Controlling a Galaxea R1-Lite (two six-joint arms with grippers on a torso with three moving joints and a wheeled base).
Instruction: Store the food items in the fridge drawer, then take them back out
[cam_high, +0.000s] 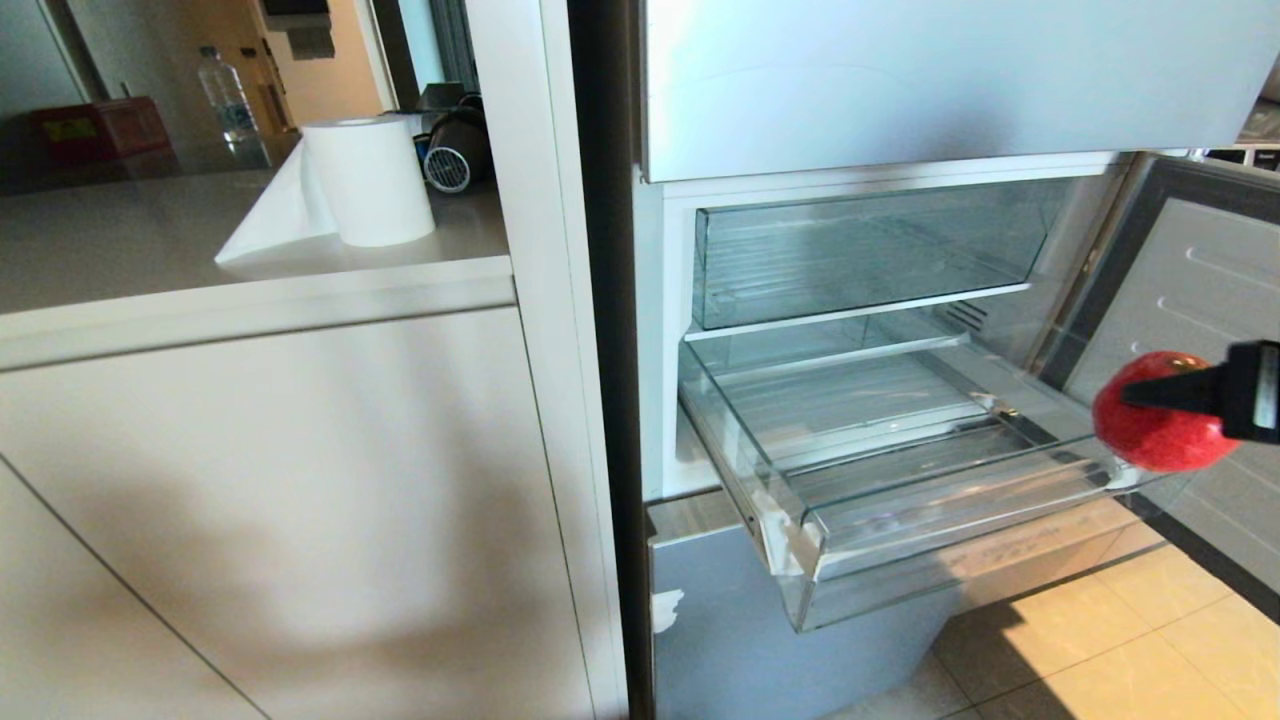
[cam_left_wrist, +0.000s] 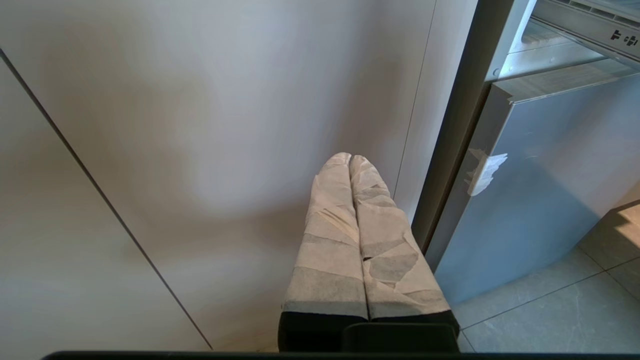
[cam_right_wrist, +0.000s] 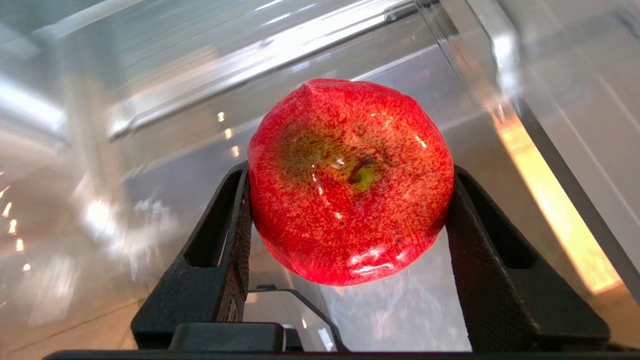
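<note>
A glossy red apple (cam_high: 1160, 430) hangs at the far right of the head view, just off the pulled-out fridge drawer's right front corner. My right gripper (cam_right_wrist: 350, 175) is shut on this apple (cam_right_wrist: 350, 180), one black finger (cam_right_wrist: 227, 235) on each side, stem facing the camera. The fridge drawer (cam_high: 900, 520) is clear plastic with a ribbed floor and a thick front lip, and it shows nothing inside. My left gripper (cam_left_wrist: 350, 159) is parked low before a cabinet front, its tape-wrapped fingers (cam_left_wrist: 330, 235) pressed together and holding nothing.
A clear bin (cam_high: 860, 255) sits on the shelf above the drawer. The fridge door (cam_high: 1190, 290) stands open at right. At left a counter carries a paper towel roll (cam_high: 365, 180) and a water bottle (cam_high: 228, 105). Tiled floor (cam_high: 1130, 650) lies below.
</note>
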